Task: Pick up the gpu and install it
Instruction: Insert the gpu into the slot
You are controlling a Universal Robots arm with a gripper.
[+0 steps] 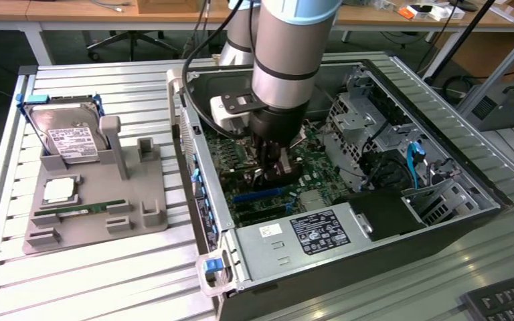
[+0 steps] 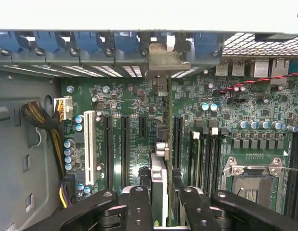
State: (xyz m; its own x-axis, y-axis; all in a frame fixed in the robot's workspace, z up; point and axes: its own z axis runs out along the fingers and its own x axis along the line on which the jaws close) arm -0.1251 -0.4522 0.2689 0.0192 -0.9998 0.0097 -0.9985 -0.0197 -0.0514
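The gpu (image 2: 160, 185) stands on edge between my fingers, seen edge-on over the black expansion slots of the green motherboard (image 2: 134, 103). Its silver end bracket (image 2: 163, 60) reaches the case's rear slot openings beside the blue clips. My gripper (image 2: 162, 192) is shut on the card, with one black finger (image 2: 139, 202) on each side. In the exterior view my gripper (image 1: 270, 170) is low inside the open computer case (image 1: 471, 194), right above the motherboard, and the card shows as a dark piece between the fingers.
A grey holder (image 1: 136, 221) on the exterior view's left carries a hard drive (image 1: 69, 137), a CPU (image 1: 61, 190) and a green memory stick (image 1: 78, 210). Inside the case are the power supply (image 1: 302, 237), drive cages (image 1: 364, 120), cables and the CPU socket (image 2: 252, 178). A keyboard (image 1: 507, 301) lies nearby.
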